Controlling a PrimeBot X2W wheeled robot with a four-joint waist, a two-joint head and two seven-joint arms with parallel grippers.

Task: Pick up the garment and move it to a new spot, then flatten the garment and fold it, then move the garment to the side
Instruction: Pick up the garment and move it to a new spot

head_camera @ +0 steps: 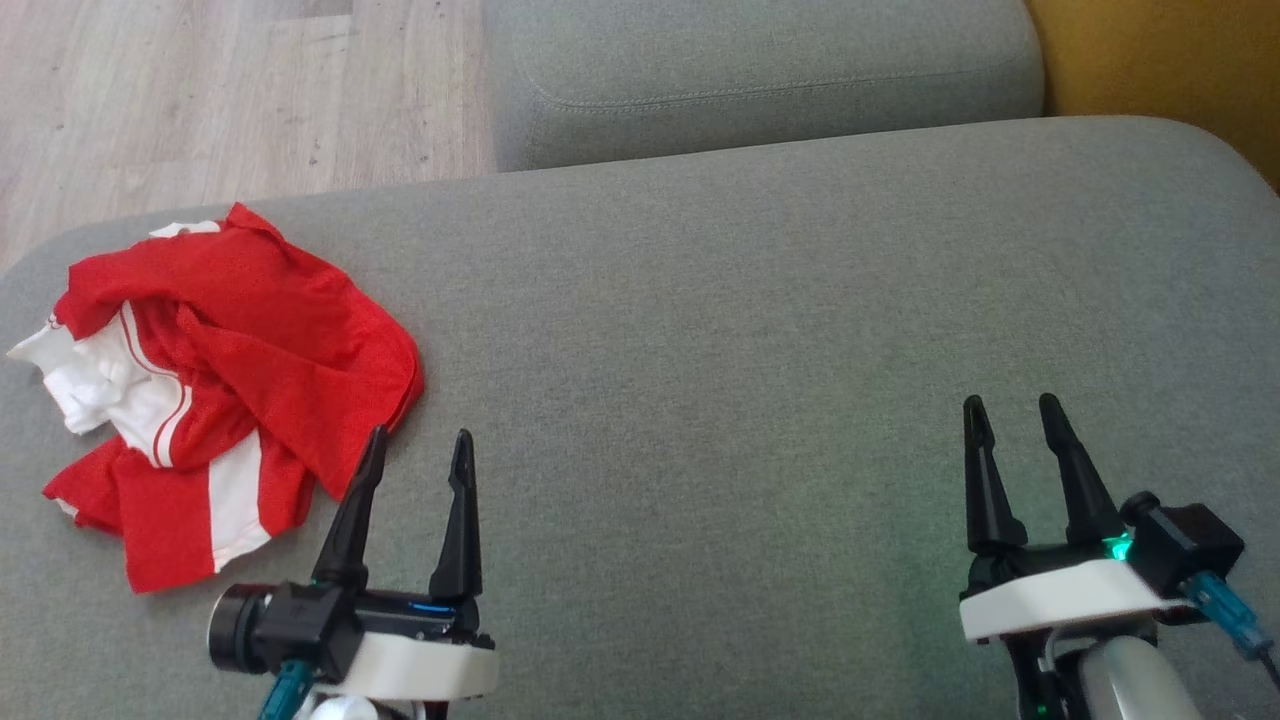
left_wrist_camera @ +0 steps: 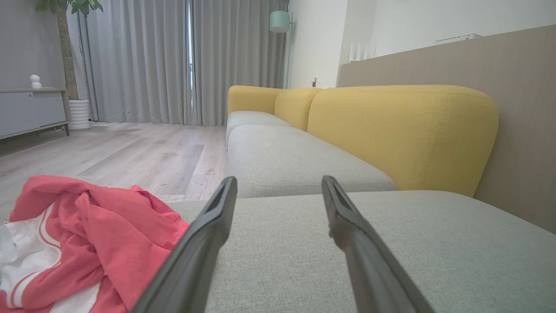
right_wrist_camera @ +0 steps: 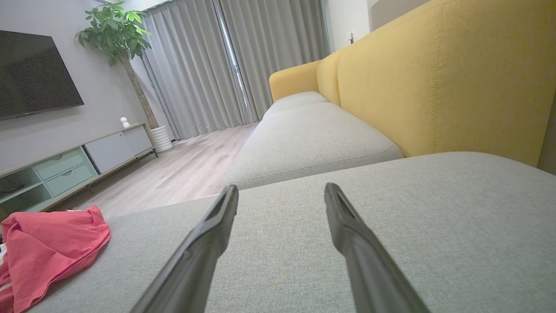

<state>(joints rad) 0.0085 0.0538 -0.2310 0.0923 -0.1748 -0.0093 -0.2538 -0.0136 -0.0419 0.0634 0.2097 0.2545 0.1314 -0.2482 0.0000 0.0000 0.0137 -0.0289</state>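
Note:
A crumpled red and white garment (head_camera: 225, 385) lies bunched at the left end of the grey sofa cushion (head_camera: 750, 330). My left gripper (head_camera: 420, 440) hovers open just right of the garment's lower edge, its left fingertip close to the red cloth, with nothing between its fingers. In the left wrist view the garment (left_wrist_camera: 82, 243) sits at the lower left, beside the open gripper (left_wrist_camera: 278, 182). Far to the right, my right gripper (head_camera: 1010, 405) stands open and empty over bare cushion. The right wrist view shows the garment (right_wrist_camera: 47, 248) at its far left, well away from the open gripper (right_wrist_camera: 280, 189).
A second grey cushion (head_camera: 760, 75) lies beyond a seam at the top. The yellow backrest (head_camera: 1160, 70) rises at the upper right. Wooden floor (head_camera: 230, 90) drops off past the cushion's far left edge. A TV cabinet (right_wrist_camera: 69, 165) and potted plant (right_wrist_camera: 117, 34) stand across the room.

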